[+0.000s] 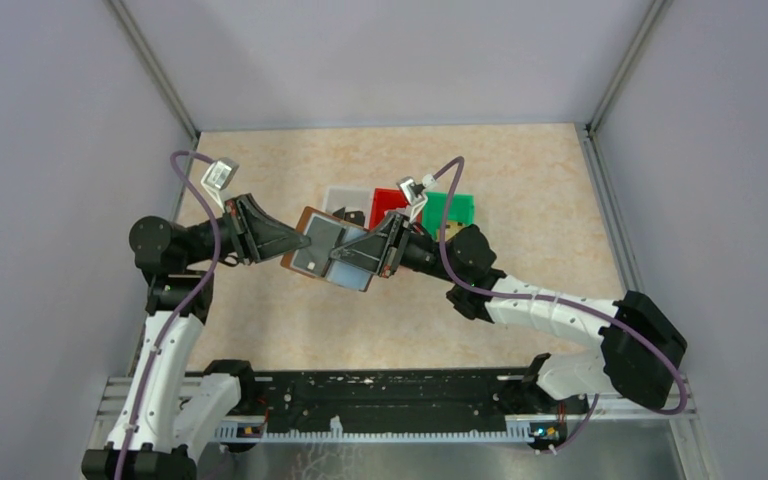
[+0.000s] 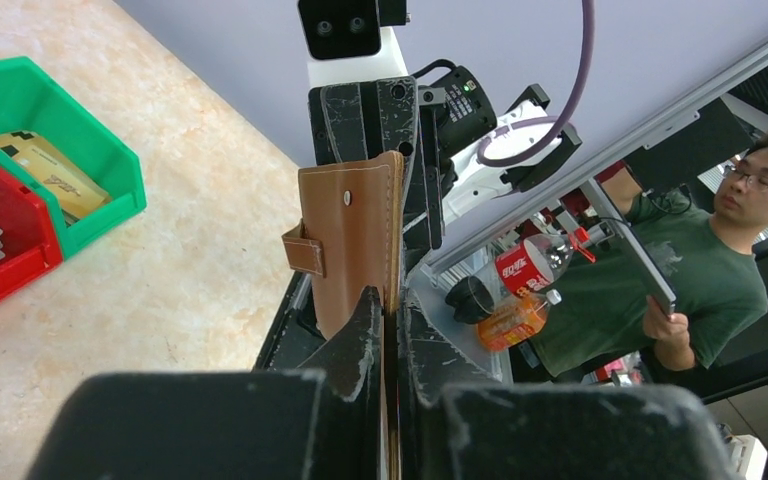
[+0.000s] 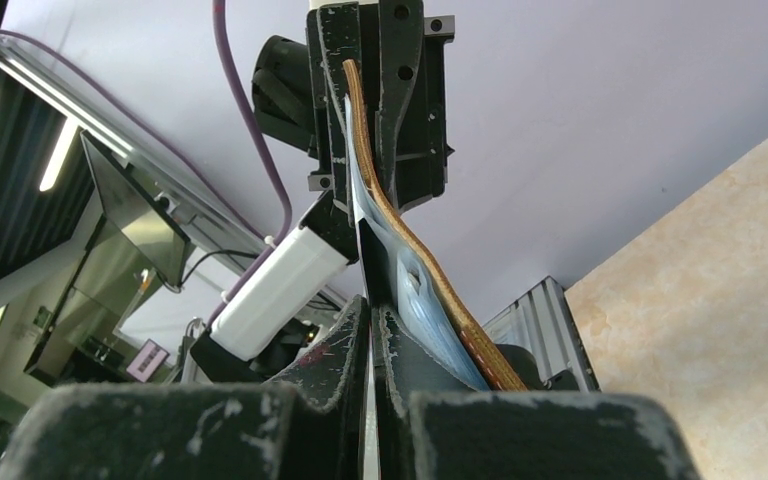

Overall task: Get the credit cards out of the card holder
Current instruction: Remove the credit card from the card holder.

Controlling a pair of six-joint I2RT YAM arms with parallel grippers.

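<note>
Tallying by kind
Showing one card holder (image 2: 350, 240), two grippers (left gripper (image 2: 387, 305), right gripper (image 3: 372, 310)), three bins (grey bin (image 1: 338, 192), red bin (image 1: 388, 197), green bin (image 1: 457, 203)).

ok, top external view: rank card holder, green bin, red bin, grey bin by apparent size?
1. card holder: largest, but it is held up off the table, nearer the camera, so its lead may be exaggerated.
2. green bin, red bin, grey bin: look alike, and each is partly hidden, so no ranking.
</note>
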